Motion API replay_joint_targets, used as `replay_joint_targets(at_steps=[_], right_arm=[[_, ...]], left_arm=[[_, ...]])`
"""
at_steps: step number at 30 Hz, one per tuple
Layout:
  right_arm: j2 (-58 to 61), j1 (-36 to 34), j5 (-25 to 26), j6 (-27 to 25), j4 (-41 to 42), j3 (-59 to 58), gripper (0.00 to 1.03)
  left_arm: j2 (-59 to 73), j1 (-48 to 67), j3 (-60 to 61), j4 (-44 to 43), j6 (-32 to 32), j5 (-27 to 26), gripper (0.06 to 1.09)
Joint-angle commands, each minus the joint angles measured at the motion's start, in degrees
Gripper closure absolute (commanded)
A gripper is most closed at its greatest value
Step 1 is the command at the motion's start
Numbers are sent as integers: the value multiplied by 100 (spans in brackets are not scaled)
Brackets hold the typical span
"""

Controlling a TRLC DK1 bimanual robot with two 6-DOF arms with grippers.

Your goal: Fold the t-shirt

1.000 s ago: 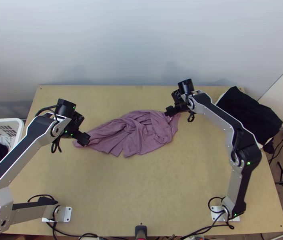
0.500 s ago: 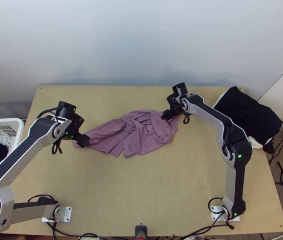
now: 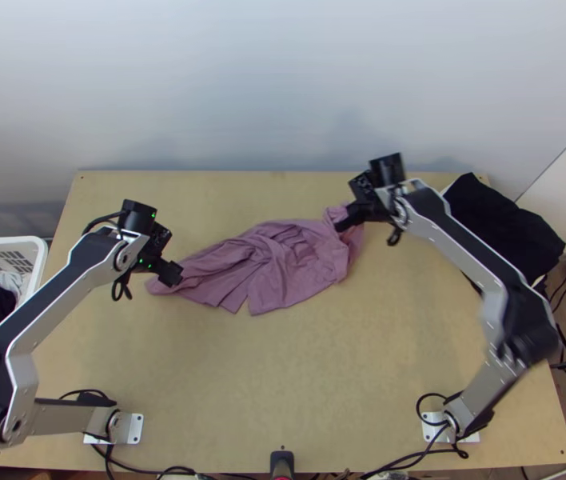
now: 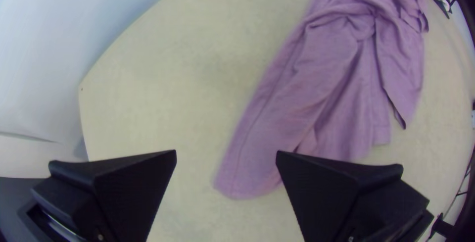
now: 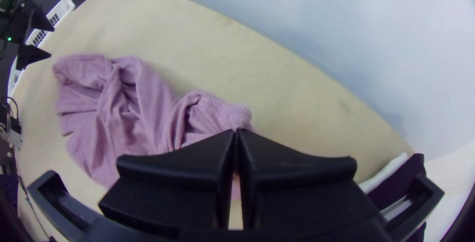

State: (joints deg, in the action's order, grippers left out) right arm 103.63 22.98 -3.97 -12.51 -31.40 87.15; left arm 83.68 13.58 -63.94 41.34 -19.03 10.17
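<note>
Outward since a moment ago, my right claw (image 3: 343,226) has moved, pinching one end of the bunched t-shirt (image 3: 283,272) on the table (image 3: 283,384); my left claw (image 3: 171,274) gapes near the other end.

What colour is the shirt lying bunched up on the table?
The shirt is a plain dusty pink-purple, best seen in the left wrist view.

One left hand (image 3: 173,274) plus one right hand (image 3: 344,225), so two; one t-shirt (image 3: 279,272), one table (image 3: 307,376), one basket (image 3: 3,242)
</note>
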Motion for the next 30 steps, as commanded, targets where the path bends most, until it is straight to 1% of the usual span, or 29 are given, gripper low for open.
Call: replay_joint_targets(at_steps=[1,5,8,10,14,18,23,30], right_arm=[[-1917,4,1,-173,-165,-682,100],[-2805,-4,1,-208,-534,-111,100],[-3060,-4,1,-190,-912,197,100],[-3227,-127,1,-252,-982,-129,100],[-3420,-699,-8,-208,-974,-1183,100],[-3649,-804,1,-173,-938,-1851,100],[-3719,-787,-8,-164,-912,-2045,100],[-3710,-778,-8,-164,-903,-1983,100]], left_arm=[[588,39,-189,-487,-136,152,10],[623,136,-285,-548,-110,169,10],[562,171,-285,-583,-40,187,10],[562,232,-268,-583,-22,178,10],[571,531,-110,-601,22,178,10],[650,1015,13,-636,75,169,10],[1063,1551,-110,-768,-13,178,10],[1370,1498,84,-1779,-435,178,11]])
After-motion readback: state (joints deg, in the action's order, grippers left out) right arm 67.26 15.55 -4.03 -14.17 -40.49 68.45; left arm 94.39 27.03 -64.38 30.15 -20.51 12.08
